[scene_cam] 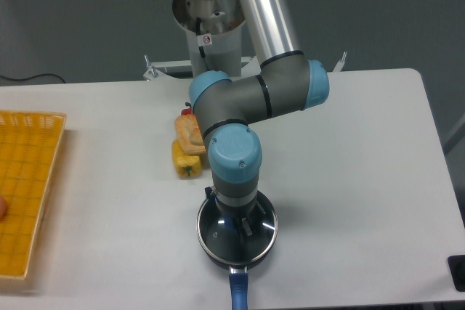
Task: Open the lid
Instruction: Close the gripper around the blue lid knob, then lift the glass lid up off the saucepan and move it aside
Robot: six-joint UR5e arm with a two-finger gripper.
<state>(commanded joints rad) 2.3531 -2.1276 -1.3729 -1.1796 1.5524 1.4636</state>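
The lid [216,239], a clear glass disc with a thin silver rim, lies flat on the dark saucepan [256,253] near the table's front edge. The pan's blue handle [238,292] points toward the front edge. My gripper [237,226] reaches straight down over the lid's centre. The blue wrist hides most of it, and only dark finger parts show against the glass. The lid's blue knob is mostly hidden under the wrist. I cannot tell whether the fingers are closed on it.
A yellow pepper [186,162] and a piece of bread [190,134] lie just behind the pan, beside the arm. A yellow basket [25,186] stands at the left edge. A dark object [458,271] sits at the front right corner.
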